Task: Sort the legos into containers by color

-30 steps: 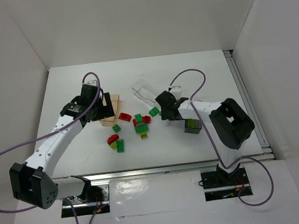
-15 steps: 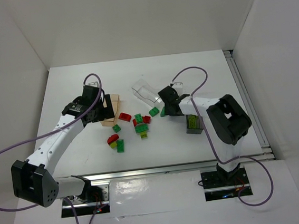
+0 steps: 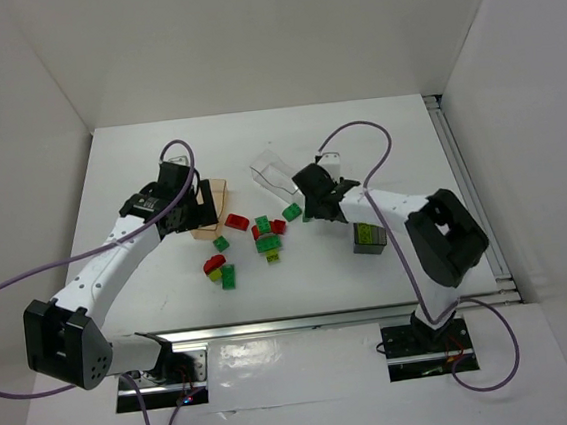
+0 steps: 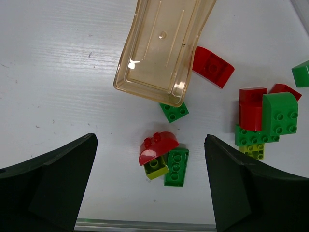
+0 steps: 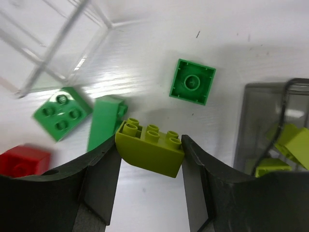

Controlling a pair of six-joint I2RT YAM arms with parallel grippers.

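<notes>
My right gripper (image 5: 150,157) is shut on a yellow-green lego (image 5: 150,147), which sits between both fingers just above the table, between the clear container (image 5: 43,38) and the dark grey container (image 5: 270,125). The grey one holds yellow-green legos (image 5: 289,142). In the top view this gripper (image 3: 313,202) is right of the lego pile (image 3: 266,236). My left gripper (image 4: 150,179) is open and empty above a red curved lego (image 4: 158,146), a yellow-green one (image 4: 155,166) and a green one (image 4: 176,166). The tan container (image 4: 161,46) lies just beyond them.
Near the right gripper lie a green square lego (image 5: 192,81), two more green ones (image 5: 62,112) and a red one (image 5: 23,160). A red lego (image 4: 213,66) and a red-green-yellow stack (image 4: 263,121) lie right of the tan container. The table's metal front edge (image 4: 145,224) is well away from the left gripper.
The right gripper's fingers have shut on the yellow-green lego, and the gripper has shifted slightly up and toward the back of the table. The left arm has barely moved and stays open.
</notes>
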